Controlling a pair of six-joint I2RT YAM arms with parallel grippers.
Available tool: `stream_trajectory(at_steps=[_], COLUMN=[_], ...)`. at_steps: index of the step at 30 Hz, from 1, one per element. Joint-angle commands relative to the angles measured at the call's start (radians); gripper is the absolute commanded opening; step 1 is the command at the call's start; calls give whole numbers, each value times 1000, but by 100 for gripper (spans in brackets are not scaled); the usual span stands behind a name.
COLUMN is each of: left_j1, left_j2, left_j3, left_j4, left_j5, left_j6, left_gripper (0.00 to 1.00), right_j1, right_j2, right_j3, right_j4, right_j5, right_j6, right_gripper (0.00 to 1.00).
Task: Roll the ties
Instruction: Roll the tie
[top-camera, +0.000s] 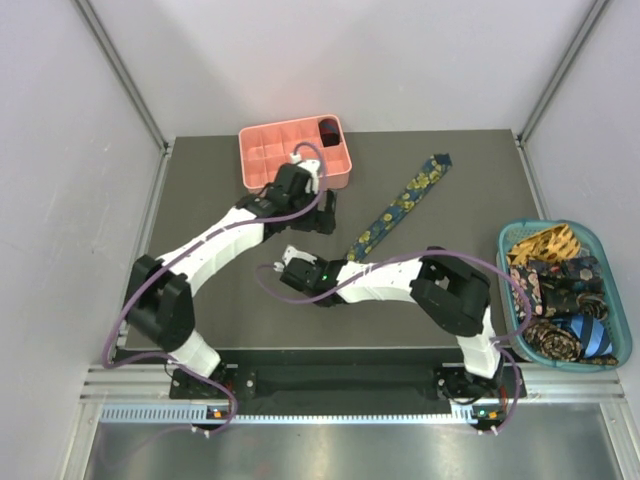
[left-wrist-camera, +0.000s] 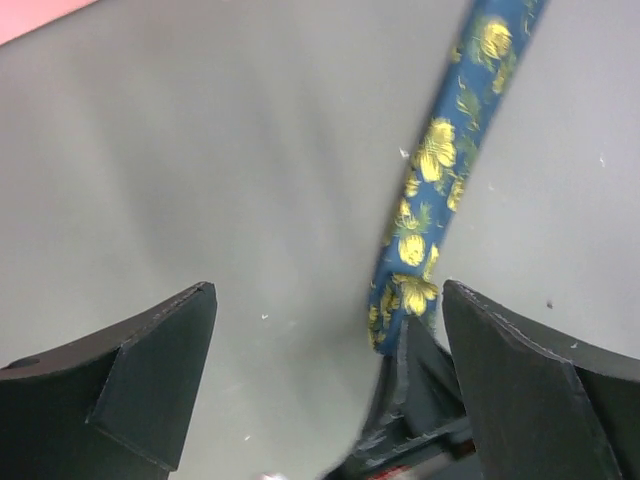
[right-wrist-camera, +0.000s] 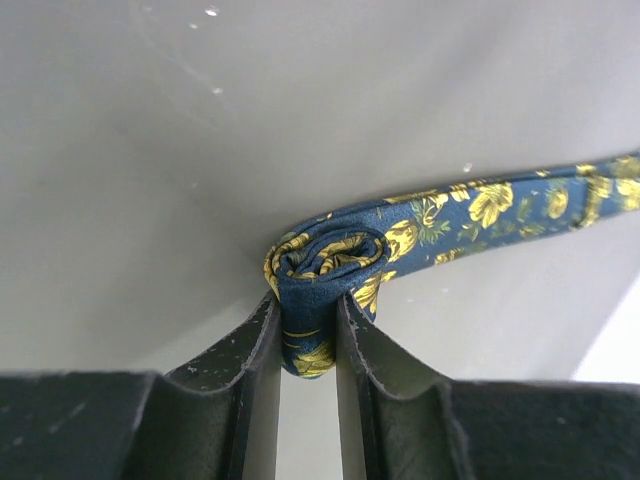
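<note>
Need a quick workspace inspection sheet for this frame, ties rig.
Surface: dark table, few pale specks.
Job's things: floral tie laid out diagonally, one end rolled; more ties piled in teal basket.
Clutter: pink tray, dark item in one corner compartment, unidentified.
Grippers: left gripper open beside tie; right gripper shut on rolled end.
Cables: purple cables loop loosely above table.
Surroundings: white walls, metal rail.

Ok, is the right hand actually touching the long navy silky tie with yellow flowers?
Touching. Right wrist view: the right hand pinches the navy floral tie at its coiled end.
</note>
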Motion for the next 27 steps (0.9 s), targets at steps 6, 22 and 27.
stream_trajectory(at_steps=[6,22,27], left_j1=[135,194,192], left_j2=[-240,-518,-527], left_j3=[-296,-608,-695], left_j4=[340,497,588], left_j5=[62,-80,44], left_j6=[-167,-272,-232], left_gripper=[99,92,95], right_j1=[-76,-361,-456], right_j2=[-147,-262,-213], right_j3=[-68,-207,-199], right_j4=[110,234,245], right_j5=[-380,-1024,-1243], right_j6=[47,122,148], right_gripper=[9,8,8])
